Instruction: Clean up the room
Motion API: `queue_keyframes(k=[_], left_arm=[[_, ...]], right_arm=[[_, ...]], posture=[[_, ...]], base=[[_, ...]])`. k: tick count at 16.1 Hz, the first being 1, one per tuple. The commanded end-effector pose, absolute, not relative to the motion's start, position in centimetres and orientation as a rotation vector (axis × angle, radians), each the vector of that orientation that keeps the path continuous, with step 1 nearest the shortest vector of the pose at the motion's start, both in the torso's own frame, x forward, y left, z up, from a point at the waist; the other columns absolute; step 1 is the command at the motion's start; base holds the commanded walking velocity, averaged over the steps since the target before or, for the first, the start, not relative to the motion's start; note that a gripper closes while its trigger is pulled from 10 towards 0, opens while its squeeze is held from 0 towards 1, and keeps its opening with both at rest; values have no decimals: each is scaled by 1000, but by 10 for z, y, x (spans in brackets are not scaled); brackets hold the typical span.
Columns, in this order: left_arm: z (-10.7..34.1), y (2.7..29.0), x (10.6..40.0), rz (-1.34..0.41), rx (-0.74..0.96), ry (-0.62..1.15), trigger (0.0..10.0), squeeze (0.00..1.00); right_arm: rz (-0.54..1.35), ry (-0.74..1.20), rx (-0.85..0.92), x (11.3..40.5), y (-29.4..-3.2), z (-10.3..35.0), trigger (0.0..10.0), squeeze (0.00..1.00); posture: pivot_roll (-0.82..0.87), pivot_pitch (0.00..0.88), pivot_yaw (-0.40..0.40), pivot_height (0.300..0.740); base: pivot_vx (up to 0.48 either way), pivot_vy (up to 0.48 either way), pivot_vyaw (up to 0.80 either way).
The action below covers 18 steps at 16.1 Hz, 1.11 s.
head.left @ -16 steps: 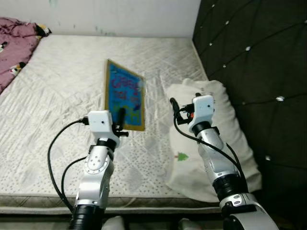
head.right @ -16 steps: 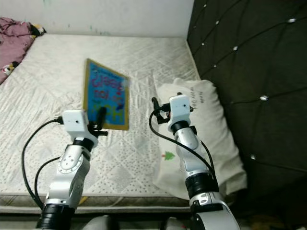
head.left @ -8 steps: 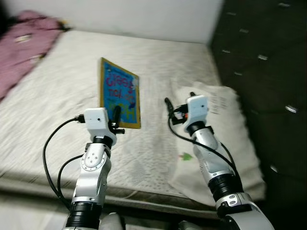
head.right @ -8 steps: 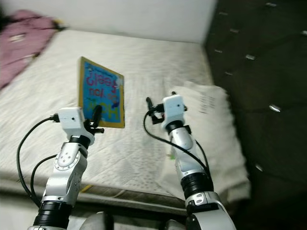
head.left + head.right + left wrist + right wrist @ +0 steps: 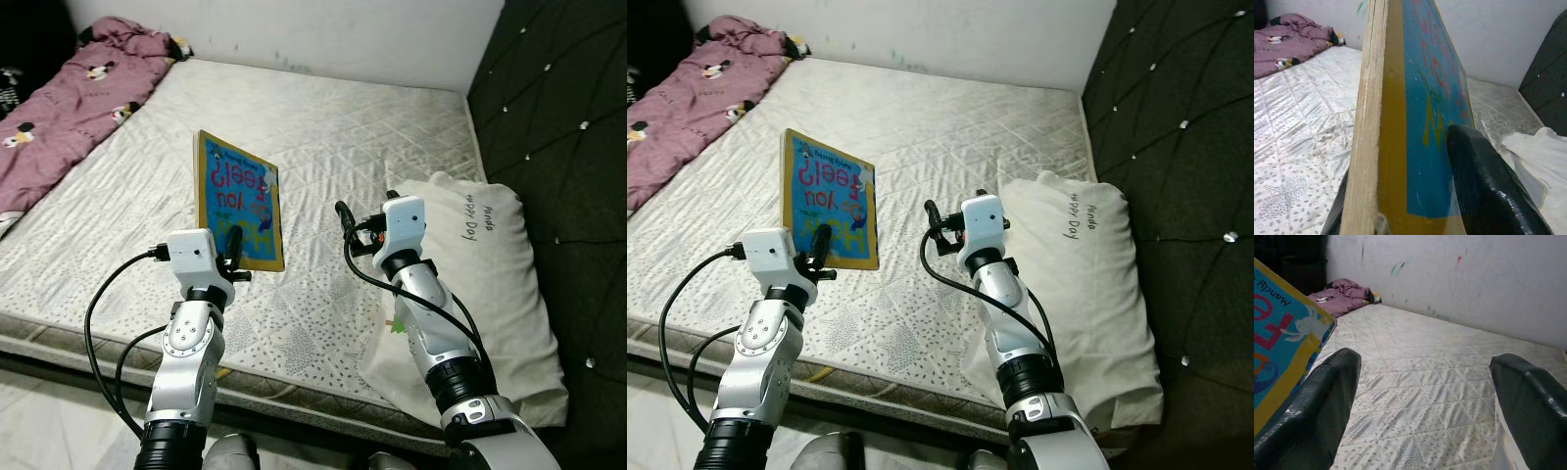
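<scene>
Above the white quilted mattress (image 5: 372,117), left gripper (image 5: 233,257) clamps the bottom edge of an upright blue-and-yellow hardcover picture book (image 5: 237,201). Right gripper (image 5: 349,221), at 3 o'clock from book, fingers spread, empty. White pillow (image 5: 490,264) further right.

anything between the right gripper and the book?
Nothing visible. The right gripper hangs open over bare mattress, beside the book, with only open air between them. The left gripper is clamped on the book's lower edge.

Bare mattress (image 5: 392,127); dark tufted headboard (image 5: 568,108)
</scene>
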<state>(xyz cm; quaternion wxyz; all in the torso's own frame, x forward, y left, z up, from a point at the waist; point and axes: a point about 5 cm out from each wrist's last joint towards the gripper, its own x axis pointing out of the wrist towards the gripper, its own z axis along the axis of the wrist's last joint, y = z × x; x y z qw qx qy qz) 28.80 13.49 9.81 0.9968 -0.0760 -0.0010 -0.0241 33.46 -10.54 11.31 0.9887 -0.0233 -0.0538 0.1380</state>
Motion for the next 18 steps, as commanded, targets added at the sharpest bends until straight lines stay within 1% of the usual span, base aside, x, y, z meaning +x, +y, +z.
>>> queue_keyframes(k=[1,10,11,14,18], left_arm=[[109,135,289,-48,-160,-45,10000,0],[112,135,293,-58,-180,-66,10000,0],[114,137,293,-29,-175,-77,10000,0],[114,142,295,10,-185,-71,10000,0],[113,143,294,21,-190,-68,10000,0]], right_arm=[[277,-110,-36,335,-106,115,10000,0],[290,-113,-31,336,-105,116,10000,0],[291,-113,-36,337,-105,116,10000,0],[296,-106,-35,337,-105,115,10000,0],[302,-101,-40,336,-105,114,10000,0]], posture=[[31,54,-19,707],[29,46,-20,622],[28,59,-23,622],[29,54,-26,622],[28,60,-31,622]], base=[[0,0,0],[0,0,0],[0,0,0],[0,0,0],[0,0,0]])
